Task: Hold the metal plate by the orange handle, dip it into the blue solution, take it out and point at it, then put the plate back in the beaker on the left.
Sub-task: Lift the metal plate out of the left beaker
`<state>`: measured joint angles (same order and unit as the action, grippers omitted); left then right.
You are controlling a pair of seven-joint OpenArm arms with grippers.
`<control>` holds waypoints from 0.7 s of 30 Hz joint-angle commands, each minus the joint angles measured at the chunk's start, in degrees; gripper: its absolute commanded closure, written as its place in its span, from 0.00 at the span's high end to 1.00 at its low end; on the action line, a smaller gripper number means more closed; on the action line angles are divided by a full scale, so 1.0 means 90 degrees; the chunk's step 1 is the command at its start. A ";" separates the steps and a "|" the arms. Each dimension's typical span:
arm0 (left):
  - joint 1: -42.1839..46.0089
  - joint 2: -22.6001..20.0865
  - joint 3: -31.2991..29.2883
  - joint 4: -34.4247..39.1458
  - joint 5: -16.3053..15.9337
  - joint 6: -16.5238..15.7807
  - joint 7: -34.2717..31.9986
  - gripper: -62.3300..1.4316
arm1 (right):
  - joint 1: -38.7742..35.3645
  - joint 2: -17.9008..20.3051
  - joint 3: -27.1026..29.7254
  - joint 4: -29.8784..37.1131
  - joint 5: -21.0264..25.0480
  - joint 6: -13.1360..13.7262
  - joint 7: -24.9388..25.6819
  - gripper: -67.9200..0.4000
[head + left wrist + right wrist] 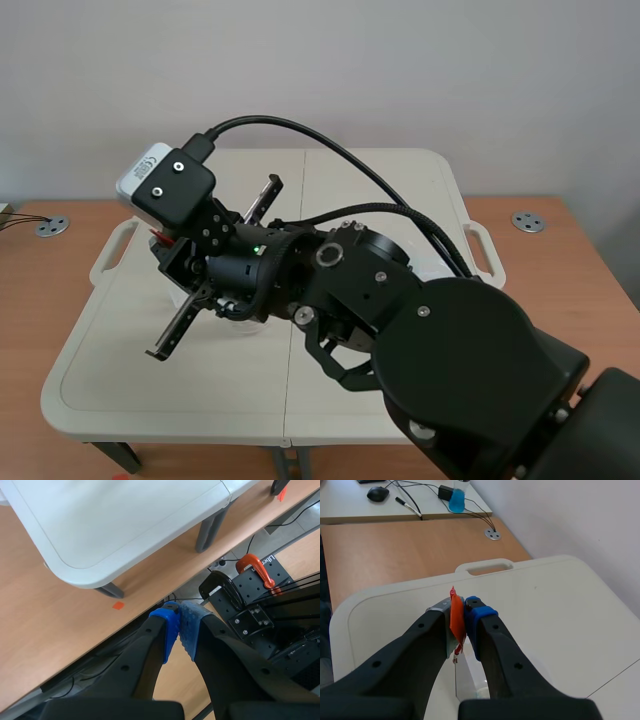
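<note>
Off the near corner of the white plastic folding surface, above the brown wooden bench it stands on, the left hand hangs clenched on nothing, its two blue dotted pads pressed flat together. A small orange tape square lies on the wood just beside that corner, and an orange clamp sits on a black perforated plate beyond the bench's edge. Over the left half of the white surface, the right arm reaches in from the right and past the middle, a grey wrist camera on top. Its right hand is clenched on the thin orange handle, which stands upright between the pads, its pointed tip poking just above the fingertips; in the scene view only a sliver of that orange handle shows beside the camera. The metal plate below the handle is partly hidden by the fingers, so I cannot tell whether it sits in a beaker. Something pale and glassy shows under the arm, too covered to identify. Farther right, a round metal grommet is set into the wooden bench.
</note>
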<state>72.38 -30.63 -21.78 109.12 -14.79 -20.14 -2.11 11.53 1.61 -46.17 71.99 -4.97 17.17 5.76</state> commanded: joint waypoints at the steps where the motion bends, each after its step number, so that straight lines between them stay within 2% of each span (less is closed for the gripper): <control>1: -0.0019 0.0015 -0.0012 0.0024 -0.0041 -0.0017 -0.0092 0.05 | 0.0107 0.0002 0.0182 0.0053 0.0044 -0.0032 0.0114 0.02; 11: -0.0075 0.0015 -0.0012 0.0024 -0.0039 -0.0019 -0.0087 0.05 | 0.0095 -0.0002 0.0765 0.0180 0.0051 -0.0024 0.0117 0.02; 21: -0.0092 0.0015 -0.0012 0.0024 -0.0039 -0.0022 -0.0087 0.05 | 0.0095 -0.0002 0.0809 0.0527 0.0051 0.0049 0.0056 0.02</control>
<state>71.44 -30.63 -21.78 109.10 -14.79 -20.16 -2.11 11.53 1.61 -38.74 74.78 -4.97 17.96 5.89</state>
